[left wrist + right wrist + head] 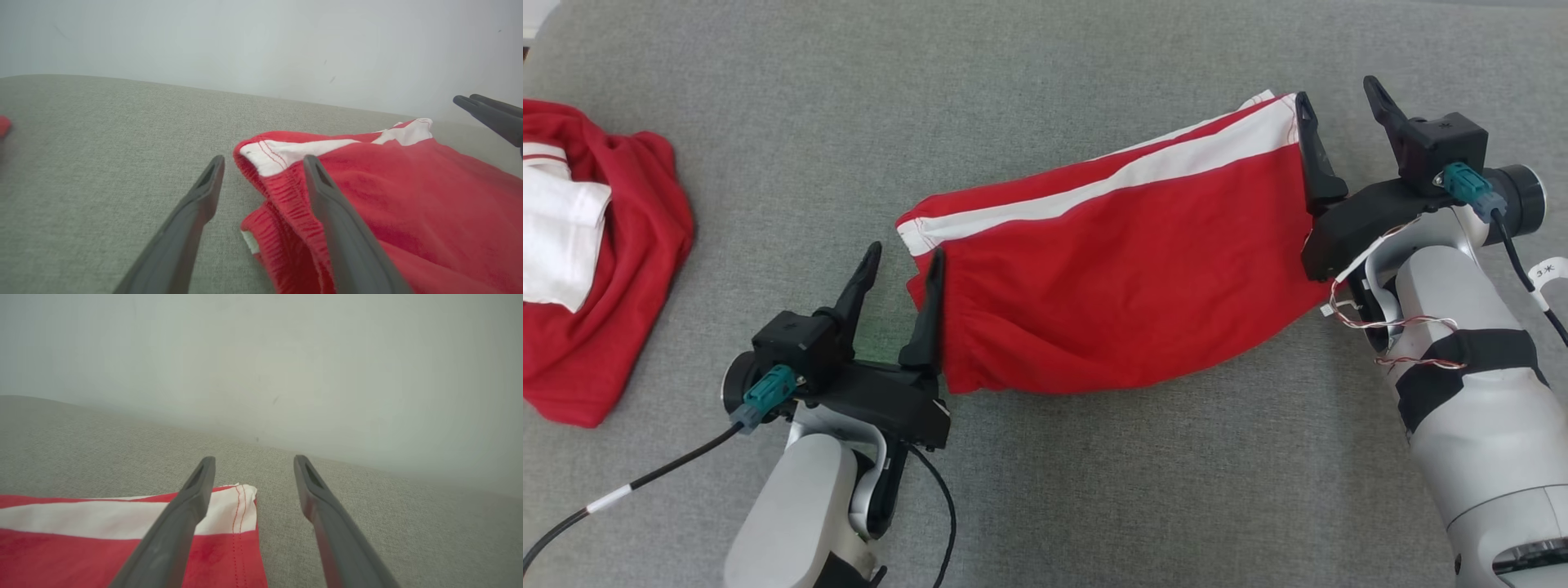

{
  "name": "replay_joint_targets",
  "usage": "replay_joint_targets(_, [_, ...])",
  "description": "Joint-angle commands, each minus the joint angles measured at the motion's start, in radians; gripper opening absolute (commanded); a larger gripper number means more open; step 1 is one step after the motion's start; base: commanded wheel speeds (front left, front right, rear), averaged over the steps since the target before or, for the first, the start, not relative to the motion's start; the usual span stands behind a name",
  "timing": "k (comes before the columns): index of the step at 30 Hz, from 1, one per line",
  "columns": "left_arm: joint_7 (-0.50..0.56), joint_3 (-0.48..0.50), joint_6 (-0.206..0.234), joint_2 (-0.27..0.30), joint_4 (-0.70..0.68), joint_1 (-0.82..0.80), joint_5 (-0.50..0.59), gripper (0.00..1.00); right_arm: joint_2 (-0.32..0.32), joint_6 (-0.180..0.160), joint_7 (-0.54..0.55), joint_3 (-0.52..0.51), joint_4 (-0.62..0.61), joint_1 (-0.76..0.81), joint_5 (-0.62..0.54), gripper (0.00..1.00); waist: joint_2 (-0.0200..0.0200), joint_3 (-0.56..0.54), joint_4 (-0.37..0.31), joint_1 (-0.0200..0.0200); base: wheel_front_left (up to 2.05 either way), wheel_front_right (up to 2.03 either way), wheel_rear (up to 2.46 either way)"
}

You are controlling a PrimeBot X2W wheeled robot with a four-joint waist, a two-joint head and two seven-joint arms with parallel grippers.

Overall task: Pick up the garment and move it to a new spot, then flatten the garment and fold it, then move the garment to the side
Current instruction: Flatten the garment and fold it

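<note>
The garment (1127, 278) is a pair of red shorts with a white side stripe, lying folded across the middle of the grey cloth surface. My left gripper (907, 249) stands open at its elastic waistband end, one finger against the red edge. In the left wrist view the waistband (282, 192) sits between and beside the spread fingers of my left gripper (264, 157), not pinched. My right gripper (1337, 88) is open at the hem end, with its left finger over the white-striped corner (241, 506). The right gripper (254, 458) holds nothing.
A second red and white garment (596, 269) lies bunched at the far left of the grey surface (1029, 98). A pale wall (286, 355) rises behind the surface's far edge. The other arm's dark fingers (490, 114) show at the left wrist view's right edge.
</note>
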Motion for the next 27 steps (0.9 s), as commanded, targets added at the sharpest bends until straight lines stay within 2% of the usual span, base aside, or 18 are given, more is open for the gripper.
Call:
replay_joint_targets(1, [-0.003, 0.012, 0.005, -0.001, 0.0, 0.008, 0.011, 1.0, 0.007, -0.002, 0.0, -0.004, -0.01, 0.021, -0.006, 1.0, -0.0001, -0.005, -0.006, 0.0, 0.0, 0.0, 0.0])
replay_joint_targets(7, [-0.003, 0.033, 0.017, -0.001, -0.011, 0.052, 0.027, 1.0, 0.013, -0.002, 0.0, -0.002, -0.032, 0.101, 0.035, 1.0, -0.0001, -0.029, -0.018, 0.0, 0.0, 0.0, 0.0])
replay_joint_targets(14, [-0.003, 0.041, 0.022, -0.001, -0.021, 0.098, 0.04, 1.0, -0.009, -0.002, 0.0, 0.031, -0.014, 0.185, 0.094, 1.0, -0.0001, -0.05, -0.027, 0.0, 0.0, 0.0, 0.0])
replay_joint_targets(19, [-0.003, 0.04, 0.02, -0.001, -0.026, 0.118, 0.047, 1.0, 0.002, -0.002, 0.016, 0.064, 0.116, 0.208, 0.141, 1.0, -0.0001, -0.062, -0.024, 0.0, 0.0, 0.0, 0.0])
replay_joint_targets(24, [-0.003, 0.038, 0.019, -0.001, -0.034, 0.128, 0.051, 1.0, 0.031, -0.002, 0.037, 0.118, 0.192, 0.19, 0.184, 1.0, -0.0001, -0.067, -0.015, 0.0, 0.0, 0.0, 0.0])
replay_joint_targets(26, [-0.003, 0.041, 0.02, -0.001, -0.033, 0.13, 0.056, 1.0, 0.041, 0.001, 0.047, 0.145, 0.211, 0.184, 0.202, 0.49, -0.0001, -0.071, -0.012, 0.0, 0.0, 0.0, 0.0])
replay_joint_targets(27, [-0.003, 0.042, 0.02, -0.001, -0.033, 0.131, 0.056, 1.0, 0.042, 0.001, 0.049, 0.158, 0.215, 0.183, 0.212, 0.13, -0.0001, -0.073, -0.011, 0.0, 0.0, 0.0, 0.0])
